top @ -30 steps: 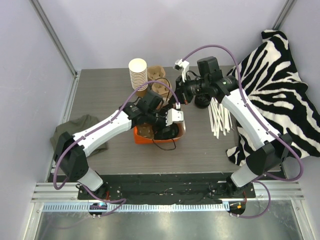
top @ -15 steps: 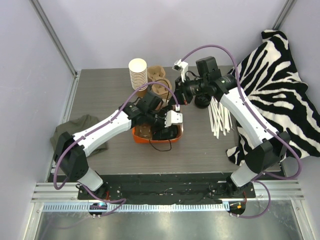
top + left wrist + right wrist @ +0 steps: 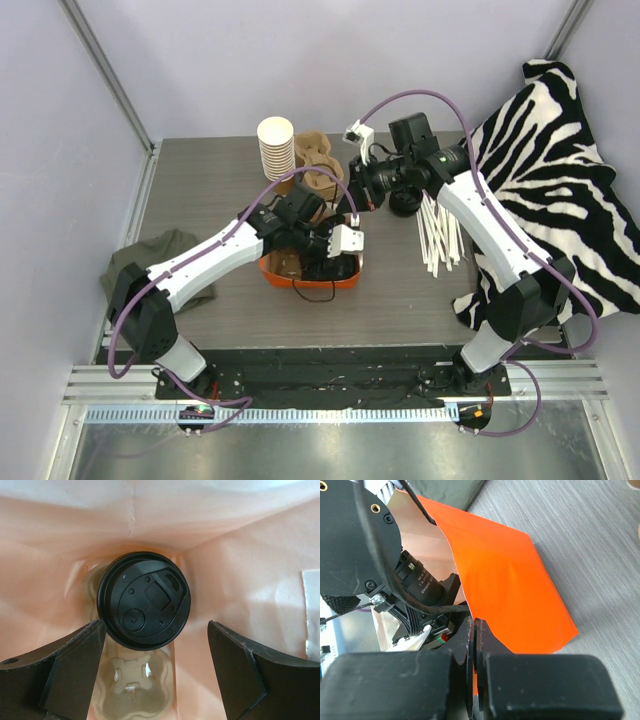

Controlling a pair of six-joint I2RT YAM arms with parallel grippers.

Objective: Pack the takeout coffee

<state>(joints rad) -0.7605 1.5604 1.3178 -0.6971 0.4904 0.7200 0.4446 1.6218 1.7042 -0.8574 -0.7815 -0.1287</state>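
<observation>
The takeout coffee (image 3: pixel 144 600) stood inside the orange bag (image 3: pixel 240 555), with its black lid turned up toward the left hand (image 3: pixel 155 627). It was seated in one pocket of a molded pulp cup carrier (image 3: pixel 131 680) at the bag's bottom, and a second pocket lay nearer that hand. The left hand reached down into the bag with its fingers (image 3: pixel 70 670) spread wide. One finger sat on each side of the lid, both clear of it, gripping nothing. The bag's pale inner walls rose close around both fingers.

The right hand (image 3: pixel 474 645) was closed — pinching the bag's upper edge between its pads. From there the orange sheet ran away from it over the grey wood-grain table (image 3: pixel 600 540).

In the overhead view, a stack of lidless paper cups (image 3: pixel 276 148) and spare carriers (image 3: pixel 318 165) stood beyond the left hand. A bundle of white straws (image 3: pixel 440 235) lay just under the right arm — beside a zebra-print cloth (image 3: pixel 560 160).
</observation>
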